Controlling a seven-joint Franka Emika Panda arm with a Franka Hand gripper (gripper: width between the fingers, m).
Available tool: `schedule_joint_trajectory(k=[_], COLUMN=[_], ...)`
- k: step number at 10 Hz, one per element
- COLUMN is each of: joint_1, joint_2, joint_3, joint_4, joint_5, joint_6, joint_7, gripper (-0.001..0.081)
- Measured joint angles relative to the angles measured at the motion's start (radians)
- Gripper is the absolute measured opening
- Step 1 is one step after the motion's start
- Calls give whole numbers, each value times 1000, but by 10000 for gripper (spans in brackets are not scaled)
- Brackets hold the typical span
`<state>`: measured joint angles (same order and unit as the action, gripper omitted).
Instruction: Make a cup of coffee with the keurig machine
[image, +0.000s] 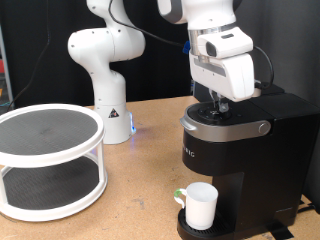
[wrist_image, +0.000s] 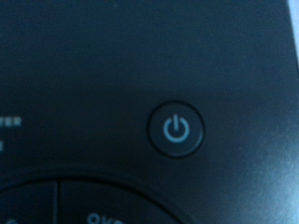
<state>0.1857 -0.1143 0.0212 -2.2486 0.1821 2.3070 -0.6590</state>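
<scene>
The black keurig machine (image: 240, 150) stands at the exterior view's right, with its silver-grey lid handle (image: 235, 128) closed. The white cup (image: 200, 205) with a greenish handle sits on the machine's round drip base. My gripper (image: 220, 103) hangs straight down onto the top button panel of the machine, its fingertips at or just above the surface. The wrist view is filled by the black panel at very close range, with a round power button (wrist_image: 177, 130) whose symbol glows blue. The fingers do not show in the wrist view.
A white two-tier round rack (image: 50, 160) with dark mesh shelves stands at the exterior view's left. The arm's white base (image: 108, 90) is behind it. Bare wooden table (image: 140, 190) lies between rack and machine.
</scene>
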Motion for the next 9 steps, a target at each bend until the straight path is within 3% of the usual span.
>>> schedule_joint_trajectory(k=[9], joint_1=[-4], joint_2=[-2], joint_3=[0], joint_4=[-14], joint_5=[-19], joint_6=[12], joint_7=[13], gripper=[2])
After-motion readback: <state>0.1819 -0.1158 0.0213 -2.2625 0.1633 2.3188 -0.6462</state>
